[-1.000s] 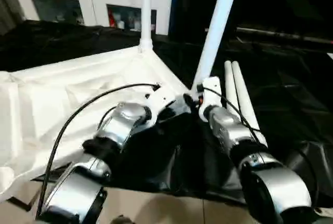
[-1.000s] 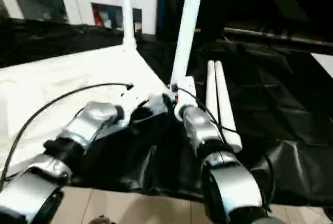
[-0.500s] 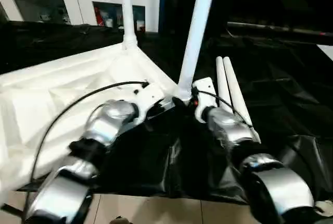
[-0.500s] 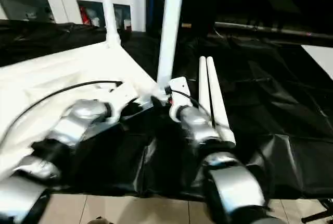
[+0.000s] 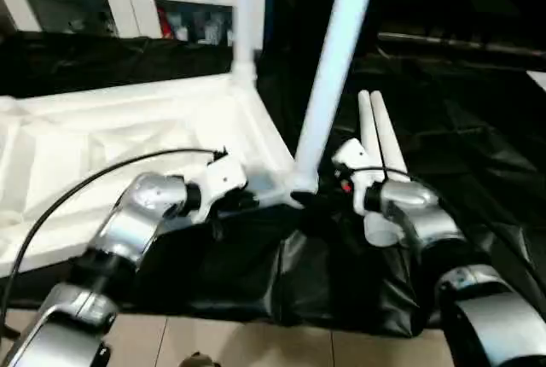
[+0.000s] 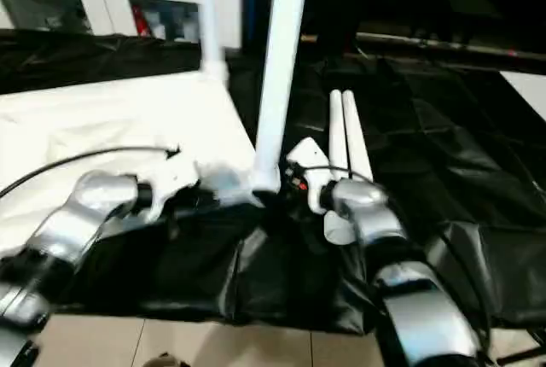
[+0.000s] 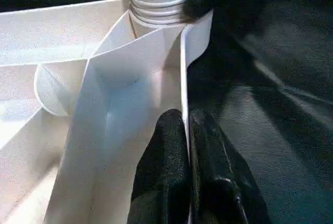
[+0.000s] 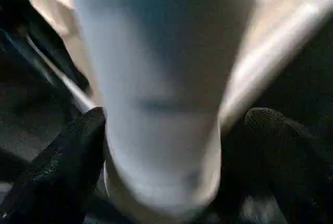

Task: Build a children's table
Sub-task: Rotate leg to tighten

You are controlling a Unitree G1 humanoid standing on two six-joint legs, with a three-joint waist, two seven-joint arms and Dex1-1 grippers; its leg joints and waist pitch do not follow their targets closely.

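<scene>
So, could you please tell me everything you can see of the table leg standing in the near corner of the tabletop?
The near leg is a long, round, smooth white post, plastic by its look. It rises tilted from the near corner socket of the upturned tabletop, its ribbed foot seated there. The right gripper stands open around its base, one finger apart from it. The left gripper pinches the tabletop's rim beside the socket.

At the lower centre, the left gripper (image 7: 188, 130) pinched the table top's thin white rim (image 7: 183, 67), with a leg's ribbed base (image 7: 156, 2) seated at the upper centre.
</scene>
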